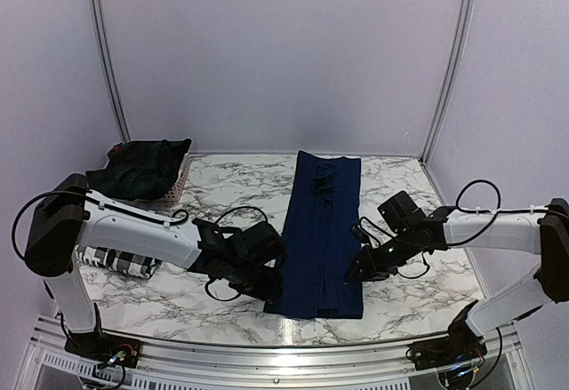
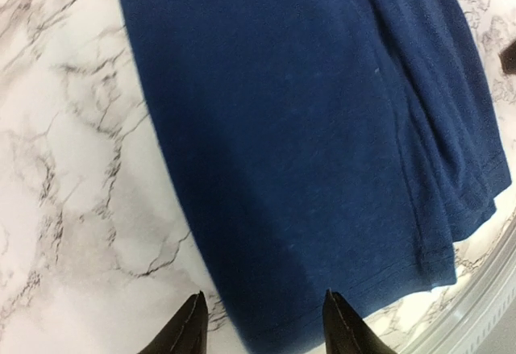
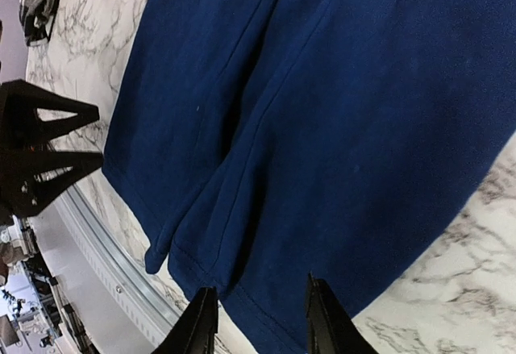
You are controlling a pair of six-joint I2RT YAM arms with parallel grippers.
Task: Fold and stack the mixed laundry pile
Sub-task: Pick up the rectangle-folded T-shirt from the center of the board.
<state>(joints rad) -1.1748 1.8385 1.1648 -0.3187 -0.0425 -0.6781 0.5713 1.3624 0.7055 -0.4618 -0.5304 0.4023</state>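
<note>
The marble table [image 1: 222, 186] carries the whole job, and down its middle lies the navy blue T-shirt [image 1: 320, 230], the largest piece. It is already folded lengthwise into a long narrow strip running from the far side toward the near edge, with the sides turned in and a few ridges along the centre. By my reading this garment is half done: it needs its crosswise folds to become a compact packet.

At the far left a basket [image 1: 178, 187] holds the dark green-and-navy plaid garment [image 1: 142, 166] in a loose heap, so that one looks untouched. Nearer, partly under the left arm, the black-and-white check shirt [image 1: 116, 261] lies flat and compact on the marble. It looks folded, though the arm hides much of it.

No stack exists yet. The three pieces sit well apart.

The left gripper [image 2: 266, 326] hovers with jaws apart over the strip's near-left hem, holding nothing. The right gripper [image 3: 258, 322] does the same at the near-right hem, its jaws parted and empty. Both seem poised to take the near corners.
</note>
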